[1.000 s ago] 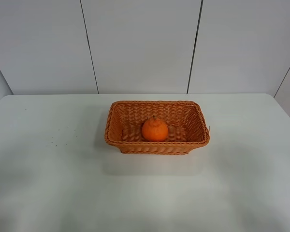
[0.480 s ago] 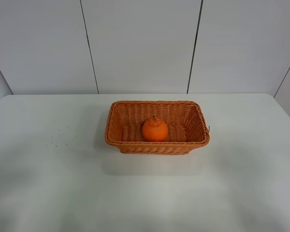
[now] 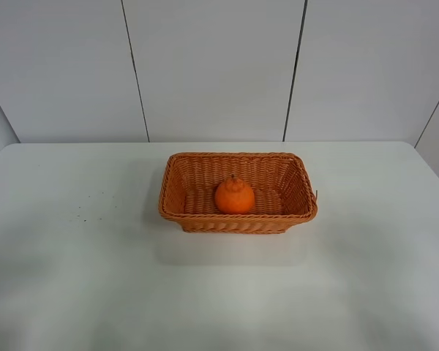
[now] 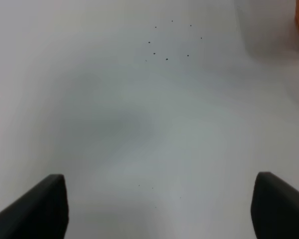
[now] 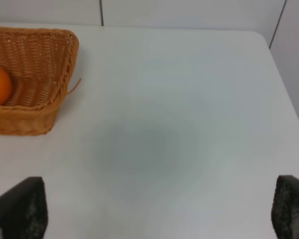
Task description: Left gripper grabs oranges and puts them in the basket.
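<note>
Placement complete: orange rests inside basket [image 3: 177, 213], frame centre; left gripper [image 4: 159, 209] released, empty, over bare tabletop [image 3: 73, 278]; no further move needed.

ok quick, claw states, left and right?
Left claw: open, holding nothing, over bare table.
Right claw: open, holding nothing.

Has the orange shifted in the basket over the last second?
No. The orange sits in the same spot near the middle of the basket.
</note>
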Motion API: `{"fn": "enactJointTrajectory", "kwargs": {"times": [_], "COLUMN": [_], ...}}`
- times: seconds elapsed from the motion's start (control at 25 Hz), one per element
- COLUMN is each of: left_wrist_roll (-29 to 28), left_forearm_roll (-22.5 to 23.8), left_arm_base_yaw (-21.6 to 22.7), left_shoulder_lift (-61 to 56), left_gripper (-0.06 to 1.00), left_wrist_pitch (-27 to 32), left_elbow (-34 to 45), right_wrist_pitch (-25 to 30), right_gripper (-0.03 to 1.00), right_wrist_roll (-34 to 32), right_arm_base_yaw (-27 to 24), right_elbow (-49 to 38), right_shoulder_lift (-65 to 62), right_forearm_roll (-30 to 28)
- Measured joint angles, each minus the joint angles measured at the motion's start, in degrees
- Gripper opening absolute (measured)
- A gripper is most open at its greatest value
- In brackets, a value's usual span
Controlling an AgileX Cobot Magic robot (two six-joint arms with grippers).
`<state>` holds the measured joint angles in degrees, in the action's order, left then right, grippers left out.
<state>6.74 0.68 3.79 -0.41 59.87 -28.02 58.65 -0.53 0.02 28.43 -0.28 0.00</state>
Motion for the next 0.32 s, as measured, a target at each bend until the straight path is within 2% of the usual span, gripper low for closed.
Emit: {"fn": "enactJointTrajectory", "kwargs": {"times": [0.32], "left_wrist_roll": [0.0], "left_forearm_roll": [0.0], "left_arm_base_yaw": [0.0], "left_shoulder_lift": [0.0], "left_gripper": [0.85], "left_wrist_pitch": [0.0], "left_elbow": [0.0], "right_wrist_pitch": [0.0], "right_gripper": [0.69], "right_wrist_roll": [0.0], "right_arm_base_yaw": [0.0], "right_elbow": [0.0], "right_shoulder_lift": [0.0], "right_forearm_roll": [0.0]}}
